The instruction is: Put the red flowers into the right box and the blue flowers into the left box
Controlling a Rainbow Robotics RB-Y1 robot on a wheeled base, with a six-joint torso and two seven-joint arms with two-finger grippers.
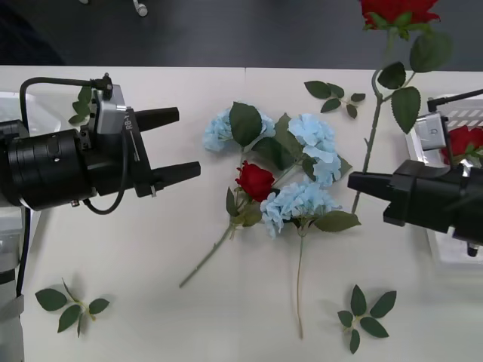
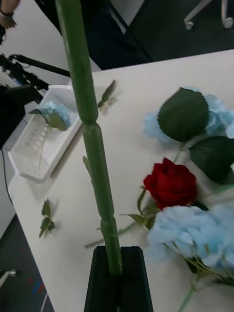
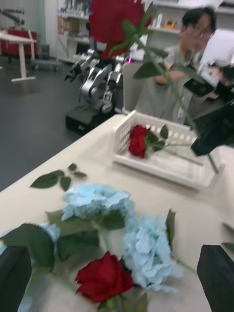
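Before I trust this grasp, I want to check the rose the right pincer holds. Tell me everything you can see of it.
The held rose is an artificial-looking deep-red bloom on a long, jointed green stem with broad, toothed dark leaves near the top. The right pincer, black-fingered, is shut on the stem's lower end, and the rose is lifted off the table, the stem rising away from the fingers and the bloom out past the table's far edge. Nothing else touches it. It is not yet in the right box.

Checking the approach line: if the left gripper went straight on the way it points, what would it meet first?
Probably the pile of blue flowers and the red rose at mid-table. The open left gripper points that way, though its height above them is unclear.
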